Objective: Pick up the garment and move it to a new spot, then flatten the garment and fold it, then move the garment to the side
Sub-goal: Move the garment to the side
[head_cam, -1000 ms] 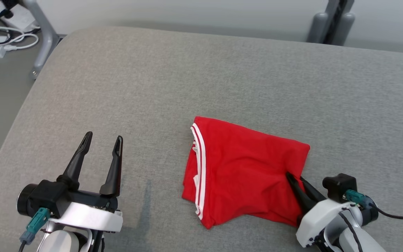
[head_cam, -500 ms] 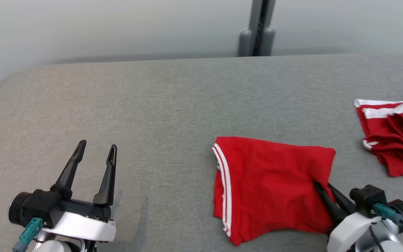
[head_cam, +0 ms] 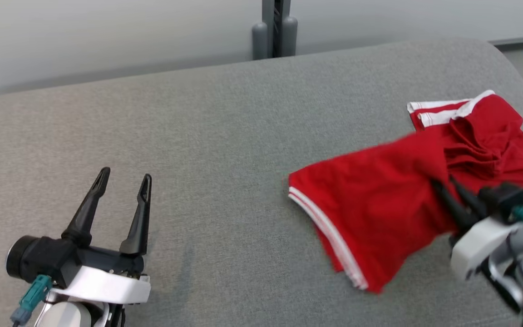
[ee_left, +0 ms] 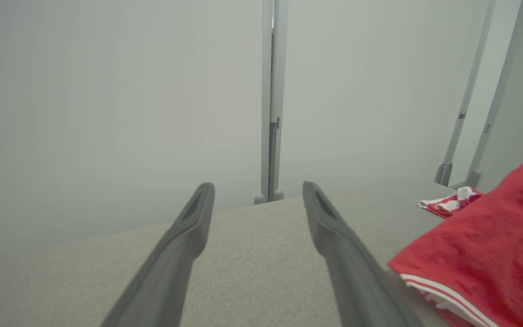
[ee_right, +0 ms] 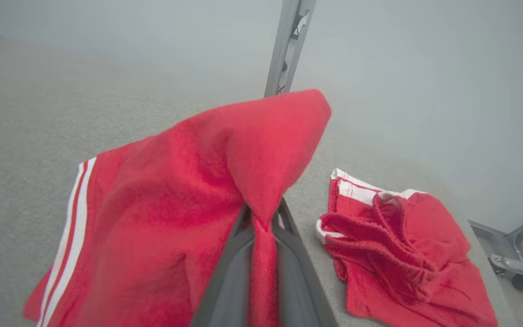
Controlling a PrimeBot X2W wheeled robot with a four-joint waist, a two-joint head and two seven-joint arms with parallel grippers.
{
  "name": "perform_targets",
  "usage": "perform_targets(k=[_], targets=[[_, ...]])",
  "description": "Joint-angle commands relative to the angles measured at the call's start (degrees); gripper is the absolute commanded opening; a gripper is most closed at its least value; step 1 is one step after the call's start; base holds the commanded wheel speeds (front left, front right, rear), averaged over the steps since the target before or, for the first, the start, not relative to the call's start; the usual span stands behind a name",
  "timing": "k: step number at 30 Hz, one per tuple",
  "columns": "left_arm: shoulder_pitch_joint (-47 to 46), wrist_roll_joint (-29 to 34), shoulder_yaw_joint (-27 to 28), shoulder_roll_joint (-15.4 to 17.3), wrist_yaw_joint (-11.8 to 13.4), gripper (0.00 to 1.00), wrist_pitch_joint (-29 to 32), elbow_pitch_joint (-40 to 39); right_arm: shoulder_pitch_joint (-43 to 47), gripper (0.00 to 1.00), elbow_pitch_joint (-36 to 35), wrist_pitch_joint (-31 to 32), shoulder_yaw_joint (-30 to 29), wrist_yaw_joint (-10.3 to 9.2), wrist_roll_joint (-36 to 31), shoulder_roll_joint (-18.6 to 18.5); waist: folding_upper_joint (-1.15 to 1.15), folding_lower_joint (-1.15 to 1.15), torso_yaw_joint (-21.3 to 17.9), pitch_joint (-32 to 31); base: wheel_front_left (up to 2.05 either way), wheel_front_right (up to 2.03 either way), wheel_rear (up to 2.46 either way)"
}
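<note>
Right jaws are pinching the garment (head_cam: 379,213) by its right edge nr the crumpled pile (head_cam: 502,131), it's looking light n floppy; left jaws hanging spread.

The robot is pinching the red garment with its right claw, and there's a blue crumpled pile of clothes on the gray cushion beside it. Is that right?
Not quite. The crumpled pile is red with white trim, not blue; the right wrist view shows it plainly. The rest is right: the right gripper is pinching the red garment, and the pile lies on the gray cushion beside it.
</note>
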Motion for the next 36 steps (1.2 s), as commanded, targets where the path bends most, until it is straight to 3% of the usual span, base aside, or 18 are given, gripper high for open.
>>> perform_targets(k=[1,12,16,20,21,23,30,36], targets=[[-1.3,-0.1,-0.1,0.5,0.0,1.0,0.1,-0.4,-3.0,0.0,0.6,-0.1,-0.3,-0.05,0.6,-1.3,0.0,0.0,-1.5,2.0,0.0,0.0,0.0],[-9.3,1.0,-4.4,1.3,-1.5,1.0,0.3,-1.7,-19.3,0.0,12.8,-1.9,-4.3,-0.05,1.8,-11.2,0.0,0.0,-2.5,11.3,0.0,0.0,0.0],[-11.6,1.1,-5.7,1.6,-1.9,1.0,0.2,-1.7,-22.2,0.0,18.9,-3.6,-6.0,-0.05,2.0,-12.1,0.0,0.0,-2.0,13.3,0.0,0.0,0.0],[-13.2,0.9,-6.6,2.0,-2.1,1.0,0.1,-1.4,-24.5,0.0,26.3,-5.1,-8.3,-0.05,1.9,-10.6,0.0,0.0,-1.5,14.5,0.0,0.0,0.0],[-13.4,0.7,-6.7,2.2,-2.2,1.0,0.1,-1.2,-25.0,0.21,28.0,-5.7,-9.1,-0.06,1.6,-10.6,0.0,0.0,-1.4,14.7,0.0,0.0,0.0],[-13.7,0.5,-6.9,2.4,-2.3,1.0,0.0,-0.9,-25.8,1.0,31.2,-6.6,-10.5,-0.06,1.1,-10.2,0.0,0.0,-1.3,14.7,0.0,0.0,0.0],[-11.6,-0.2,-6.5,2.2,-1.4,1.0,-0.4,0.5,-26.1,1.0,36.8,-12.0,-14.6,-0.05,-0.4,-7.6,0.0,0.0,-1.0,12.1,0.0,0.0,0.0],[-8.5,-1.1,-5.4,1.9,0.1,1.0,-0.7,1.7,-22.4,1.0,33.4,-13.7,-17.2,-0.05,-1.0,-3.8,0.0,0.0,-0.3,7.8,0.0,0.0,0.0]])
